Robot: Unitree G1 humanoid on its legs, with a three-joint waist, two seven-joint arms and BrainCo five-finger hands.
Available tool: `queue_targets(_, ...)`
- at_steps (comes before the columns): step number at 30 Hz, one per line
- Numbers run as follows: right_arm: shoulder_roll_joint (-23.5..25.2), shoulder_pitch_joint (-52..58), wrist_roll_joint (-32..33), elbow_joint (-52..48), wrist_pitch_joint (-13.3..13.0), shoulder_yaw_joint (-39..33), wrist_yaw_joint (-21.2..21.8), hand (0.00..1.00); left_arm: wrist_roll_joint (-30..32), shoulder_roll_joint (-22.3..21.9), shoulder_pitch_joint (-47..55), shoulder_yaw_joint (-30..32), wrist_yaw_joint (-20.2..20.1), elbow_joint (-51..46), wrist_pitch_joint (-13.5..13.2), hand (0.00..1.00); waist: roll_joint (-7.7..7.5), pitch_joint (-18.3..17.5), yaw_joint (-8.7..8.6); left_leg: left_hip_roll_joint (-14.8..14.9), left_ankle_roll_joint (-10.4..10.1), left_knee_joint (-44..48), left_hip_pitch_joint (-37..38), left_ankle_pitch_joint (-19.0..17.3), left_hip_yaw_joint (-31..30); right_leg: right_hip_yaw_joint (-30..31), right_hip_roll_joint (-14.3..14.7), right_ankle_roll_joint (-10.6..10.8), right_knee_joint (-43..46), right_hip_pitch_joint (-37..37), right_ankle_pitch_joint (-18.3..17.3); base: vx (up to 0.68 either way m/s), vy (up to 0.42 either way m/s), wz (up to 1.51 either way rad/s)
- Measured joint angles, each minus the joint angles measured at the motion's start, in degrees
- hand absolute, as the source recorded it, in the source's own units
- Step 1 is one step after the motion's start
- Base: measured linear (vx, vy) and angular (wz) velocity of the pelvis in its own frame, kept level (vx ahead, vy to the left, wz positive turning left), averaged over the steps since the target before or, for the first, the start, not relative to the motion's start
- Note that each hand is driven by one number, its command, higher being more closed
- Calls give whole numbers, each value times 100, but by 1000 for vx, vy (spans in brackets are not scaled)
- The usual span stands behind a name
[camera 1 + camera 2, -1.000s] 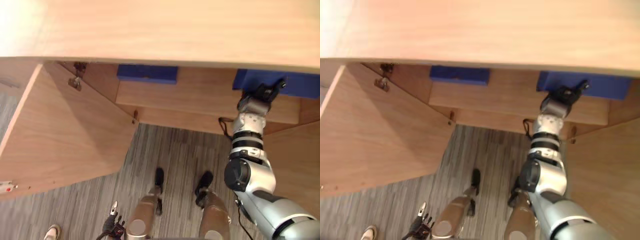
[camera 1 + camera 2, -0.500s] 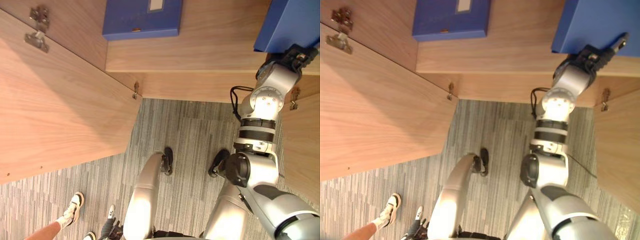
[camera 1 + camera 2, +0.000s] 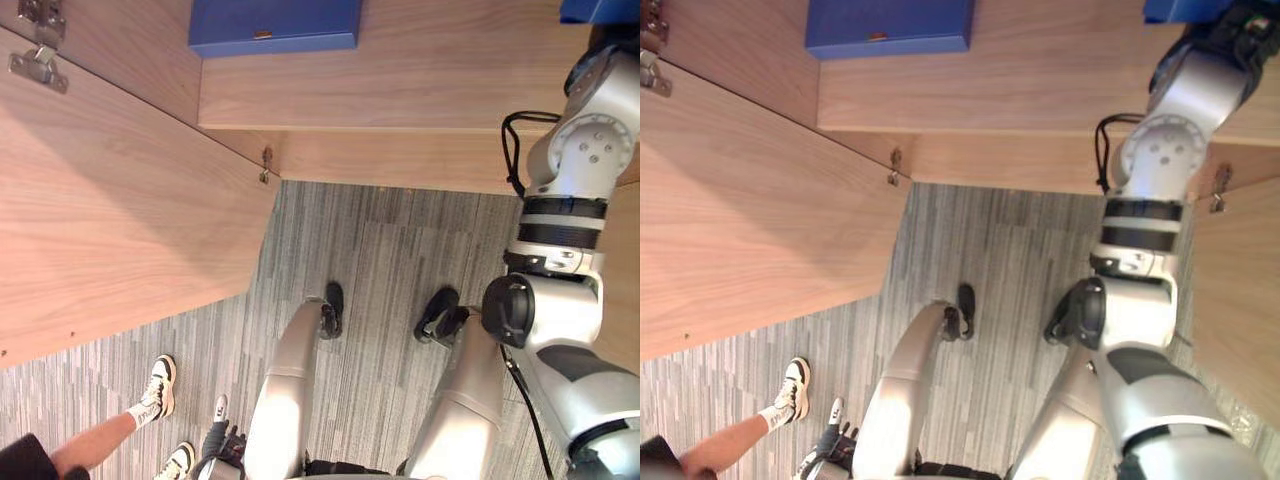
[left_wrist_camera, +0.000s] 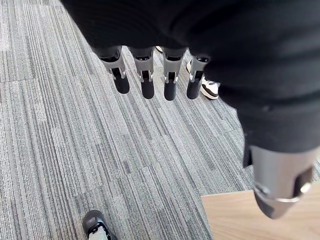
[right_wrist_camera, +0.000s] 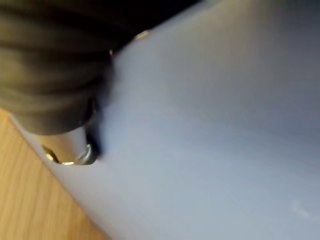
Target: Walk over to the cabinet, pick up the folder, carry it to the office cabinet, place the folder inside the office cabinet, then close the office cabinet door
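found the folder (image 3: 1173, 9), blue, at the far right on the wooden cabinet shelf (image 3: 400, 70), partly cut off by the far edge of the head views. noted the right hand (image 3: 1238, 28) up against it, arm stretched from the near right to the shelf. saw, in the right wrist view, the blue face of the folder touching the hand's dark ribbed cover, with a strip of wood (image 5: 30, 200) just beside. could not tell the right hand's grip: wide, narrow or closed round the folder. logged a second blue folder (image 3: 272, 24) lying on the same shelf, far and left of centre, well apart from the first. recorded the left cabinet door (image 3: 110, 210) swung open on the left, hinge (image 3: 38, 68) at its far end; the right door (image 3: 1240, 290) open at the right. found the left hand (image 4: 148, 75) hanging low at the near left over the grey striped carpet (image 3: 380, 270), spread and relaxed, holding nothing. noted a person's leg (image 3: 100, 445) and white shoe (image 3: 157, 385) on the carpet at the near left, near the left hand.
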Motion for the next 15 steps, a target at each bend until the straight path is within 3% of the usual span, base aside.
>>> queue_targets(3, -201, -98, 220, 99, -57, 139, -1, 100, -168, 43, 85, -196, 17, -280, -62, 0, -1, 0, -77, -65, 2, -204, 34, 99, -84, -122, -53, -1, -129, 99, 1, 112, 2, 18)
queue_targets(14, -831, -565, 545, 938, 10, 451, 0, 100, -324, 306, 239, -740, 116, -738, -57, 0, -11, 7, -92, -147, -19, -433, 78, 218, -199, -262, -115, 1, -235, 203, 0, 85, 1, 8)
queue_targets(15, -892, -590, 550, 1062, 20, 553, -1, 0, -364, 340, 265, -801, 120, -813, -53, 0, -12, 8, -97, -148, -19, -432, 72, 218, -205, -267, -115, 1, -235, 203, -1, 71, 0, 2)
